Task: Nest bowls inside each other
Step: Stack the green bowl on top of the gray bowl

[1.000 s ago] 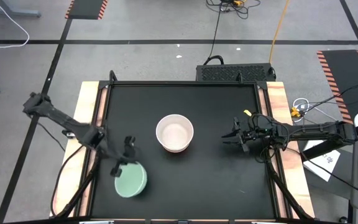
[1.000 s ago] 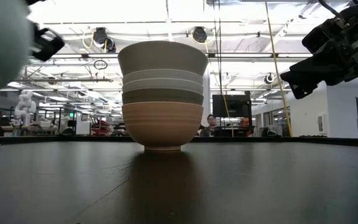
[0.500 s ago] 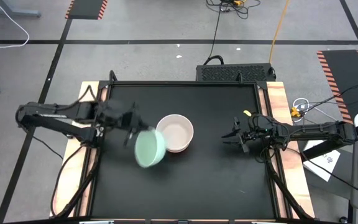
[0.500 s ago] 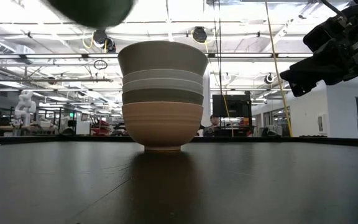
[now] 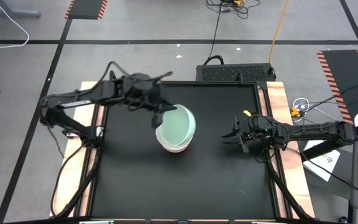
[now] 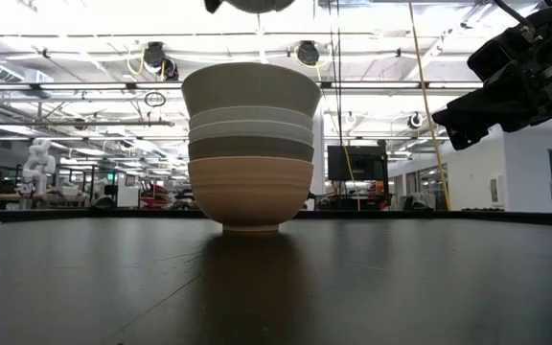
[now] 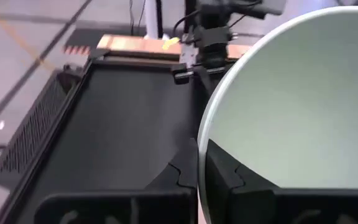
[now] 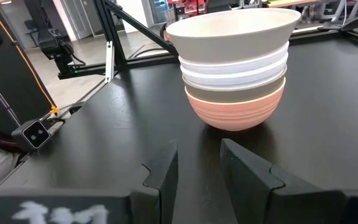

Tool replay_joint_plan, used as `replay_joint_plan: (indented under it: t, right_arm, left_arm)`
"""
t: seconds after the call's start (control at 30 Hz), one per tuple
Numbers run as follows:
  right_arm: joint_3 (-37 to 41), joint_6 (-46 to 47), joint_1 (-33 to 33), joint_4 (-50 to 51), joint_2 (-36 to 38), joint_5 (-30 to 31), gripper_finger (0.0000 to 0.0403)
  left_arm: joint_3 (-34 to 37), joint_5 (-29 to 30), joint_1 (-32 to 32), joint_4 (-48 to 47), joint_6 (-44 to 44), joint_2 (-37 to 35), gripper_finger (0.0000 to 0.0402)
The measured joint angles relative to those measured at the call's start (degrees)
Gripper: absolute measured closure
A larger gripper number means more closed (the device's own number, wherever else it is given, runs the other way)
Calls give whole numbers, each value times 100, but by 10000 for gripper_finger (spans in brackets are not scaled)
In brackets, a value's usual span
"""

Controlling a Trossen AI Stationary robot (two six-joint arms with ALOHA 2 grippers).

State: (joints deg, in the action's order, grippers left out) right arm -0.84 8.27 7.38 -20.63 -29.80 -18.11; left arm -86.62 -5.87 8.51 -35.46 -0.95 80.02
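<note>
Your left tool (image 5: pixel 158 111) is pinching the rim of the green bowl (image 5: pixel 176 126) right above the stack of bowls (image 6: pixel 250 149) mid-worktop, so lower it straight and slowly before you let go.

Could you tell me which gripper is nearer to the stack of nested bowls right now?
Left. The left gripper, shut on the mint green bowl, holds it directly above the stack of nested bowls. The right gripper waits off to the stack's right side, apart from it.

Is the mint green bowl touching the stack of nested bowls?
Apart. In the low view, the mint green bowl hangs above the stack with background showing between them.
</note>
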Motion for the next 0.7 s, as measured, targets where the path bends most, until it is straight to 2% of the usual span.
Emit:
replay_joint_plan:
  t: [0.27, 0.4, 0.53, 0.7]
  right_arm:
    - [0, -19, 2, 0, 0, -2, 289]
    - [0, -41, 0, 0, 0, -2, 289]
    - [0, -61, 0, 0, 0, -2, 289]
    - [0, -61, 1, -1, 0, -2, 289]
  left_arm:
    - [-2182, 348, 331, -2549, 418, 1346, 396]
    - [-3074, 414, 437, -3527, 536, 1827, 396]
    - [-3588, 446, 482, -4043, 555, 2158, 396]
    - [-3732, 344, 561, -4383, 584, 2293, 396]
